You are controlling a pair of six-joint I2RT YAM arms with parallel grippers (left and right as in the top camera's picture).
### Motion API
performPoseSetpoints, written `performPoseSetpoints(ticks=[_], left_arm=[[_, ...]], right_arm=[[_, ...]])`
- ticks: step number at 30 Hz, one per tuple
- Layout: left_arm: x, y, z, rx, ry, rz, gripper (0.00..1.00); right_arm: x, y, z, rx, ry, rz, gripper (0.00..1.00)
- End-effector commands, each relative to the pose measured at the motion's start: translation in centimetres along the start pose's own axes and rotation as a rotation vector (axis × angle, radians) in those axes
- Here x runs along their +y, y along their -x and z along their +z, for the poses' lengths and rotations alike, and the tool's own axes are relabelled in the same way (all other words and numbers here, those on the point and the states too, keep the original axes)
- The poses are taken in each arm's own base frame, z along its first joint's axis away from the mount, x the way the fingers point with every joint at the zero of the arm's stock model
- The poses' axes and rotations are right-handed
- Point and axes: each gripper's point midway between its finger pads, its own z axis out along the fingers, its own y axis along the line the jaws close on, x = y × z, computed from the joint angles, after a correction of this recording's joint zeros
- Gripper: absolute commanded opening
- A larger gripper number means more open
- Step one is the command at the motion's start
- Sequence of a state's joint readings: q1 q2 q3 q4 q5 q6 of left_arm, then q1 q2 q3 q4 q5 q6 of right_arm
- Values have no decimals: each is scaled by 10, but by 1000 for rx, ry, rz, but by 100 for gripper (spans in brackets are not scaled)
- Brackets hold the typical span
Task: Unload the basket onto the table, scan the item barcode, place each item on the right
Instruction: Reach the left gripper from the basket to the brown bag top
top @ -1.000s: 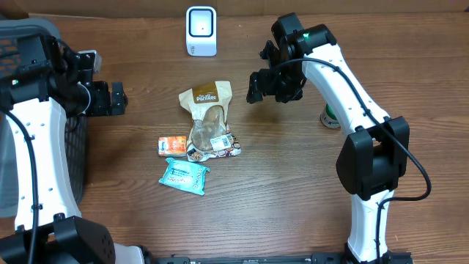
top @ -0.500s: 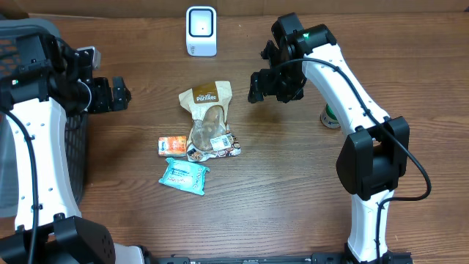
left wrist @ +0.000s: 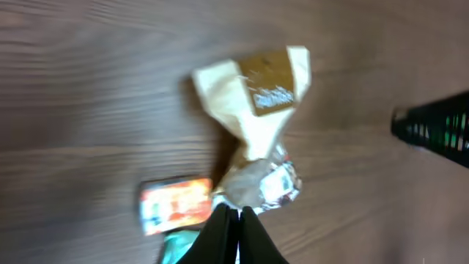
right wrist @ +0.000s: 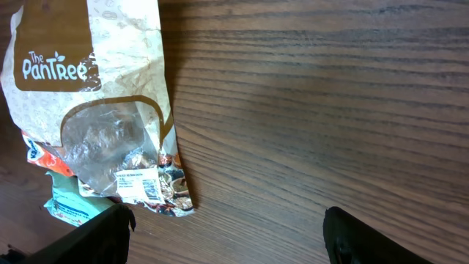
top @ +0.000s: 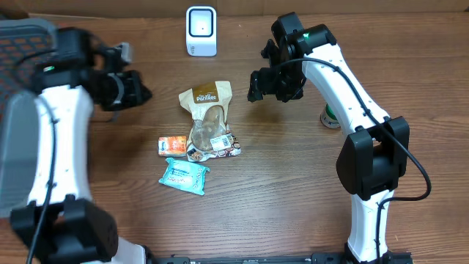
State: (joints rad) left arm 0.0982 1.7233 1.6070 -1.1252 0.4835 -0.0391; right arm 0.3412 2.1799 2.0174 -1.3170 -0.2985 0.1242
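A tan and clear snack bag (top: 207, 121) lies mid-table, with a barcode label (right wrist: 139, 183) on its clear lower part. An orange packet (top: 172, 144) and a teal packet (top: 185, 175) lie beside its lower end. The white scanner (top: 201, 31) stands at the back edge. My left gripper (top: 139, 92) hovers left of the bag, blurred and shut on nothing; in its wrist view the gripper (left wrist: 236, 213) points over the bag (left wrist: 256, 103). My right gripper (top: 275, 84) hangs open to the right of the bag's top, and its fingers (right wrist: 95, 235) are spread wide above bare wood.
A green and white can (top: 330, 117) stands right of the right gripper. A grey mesh basket (top: 15, 125) fills the left edge behind the left arm. Bare wood lies between the bag and the can.
The left arm has swung right toward the bag, and its gripper has gone from open to shut. The right arm and the items have not moved.
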Motion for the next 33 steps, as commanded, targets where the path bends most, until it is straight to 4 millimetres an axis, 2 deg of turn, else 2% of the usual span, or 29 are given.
performPoseSetpoints(ticks=[1,7,10,13,19,26,33], left_arm=[[-27,-2,29,57,-53,30,4],[-48,-9,75,133,-72,29,4],[-48,-12,93,156,-38,41,4],[-40,-16,110,173,38,52,4],[-11,-20,138,197,189,-29,4],[0,-21,170,215,198,-40,4],[16,-37,205,286,217,-55,4]], right_arm=[[0,-1,4,6,-6,4,82],[0,-1,4,6,-6,4,82],[0,-1,4,6,-6,4,82],[0,-1,4,6,-6,4,82],[0,-1,4,6,-6,3,82],[1,1,4,1,-5,2,82],[1,1,4,0,-5,1,82]])
